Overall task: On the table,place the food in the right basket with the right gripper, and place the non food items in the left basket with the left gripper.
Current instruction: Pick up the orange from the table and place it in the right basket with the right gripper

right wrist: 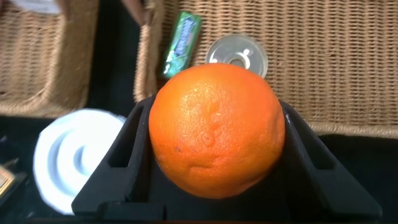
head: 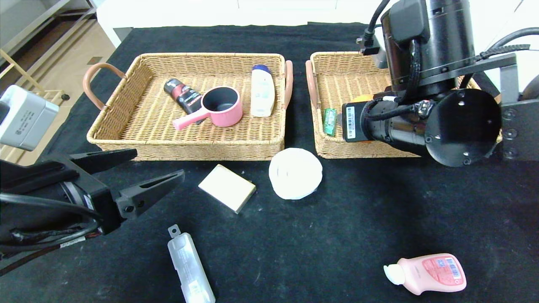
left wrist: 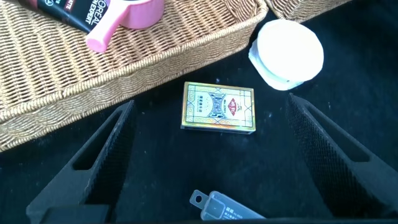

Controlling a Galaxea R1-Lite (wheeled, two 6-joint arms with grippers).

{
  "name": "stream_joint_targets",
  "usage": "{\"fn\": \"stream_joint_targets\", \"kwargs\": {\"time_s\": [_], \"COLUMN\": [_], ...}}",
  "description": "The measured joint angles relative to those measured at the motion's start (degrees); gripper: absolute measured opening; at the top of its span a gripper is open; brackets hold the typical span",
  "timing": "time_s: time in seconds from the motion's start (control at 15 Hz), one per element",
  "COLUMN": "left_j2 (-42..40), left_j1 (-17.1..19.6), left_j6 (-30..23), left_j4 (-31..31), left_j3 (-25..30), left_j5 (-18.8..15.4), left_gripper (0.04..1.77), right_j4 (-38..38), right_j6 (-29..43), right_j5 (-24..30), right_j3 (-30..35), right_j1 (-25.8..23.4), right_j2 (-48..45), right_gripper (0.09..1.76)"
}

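Observation:
My right gripper [right wrist: 214, 112] is shut on the round orange [right wrist: 216, 127] and holds it above the front left part of the right basket [head: 337, 59]. In that basket lie the green gum pack [head: 329, 121] and the tin [right wrist: 237, 55]; the arm hides the tin in the head view. My left gripper [head: 159, 163] is open and empty, well above the black table [head: 337, 219] in front of the left basket [head: 126, 145]. Ahead of it lie the beige box [head: 227, 187] and the white tub [head: 295, 173]. The translucent case [head: 190, 269] is near the front edge. The pink bottle [head: 429, 273] lies at the front right.
The left basket holds a black tube [head: 183, 96], a pink saucepan [head: 219, 107] and a white bottle [head: 262, 90]. A grey box [head: 25, 118] shows at the far left edge. The table's left edge drops to the floor and a wooden shelf.

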Motion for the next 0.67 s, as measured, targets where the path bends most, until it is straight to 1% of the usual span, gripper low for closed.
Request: {"fn": "stream_joint_targets", "kwargs": {"time_s": [0.27,0.67], "left_j2": [-0.1,0.0], "left_j1": [0.0,0.0], "left_j6": [0.1,0.4], "left_j4": [0.0,0.1], "left_j3": [0.1,0.2], "left_j5": [-0.1,0.0], "left_gripper": [1.72,1.72], "right_j4": [0.0,-0.1], "right_j6": [-0.8,-2.8], "right_j5": [1.4,1.5], "right_j3": [-3.9,-9.5], "right_j1": [-3.3,-6.9], "right_j2": [2.7,6.3], "right_gripper": [1.19,1.19]}}
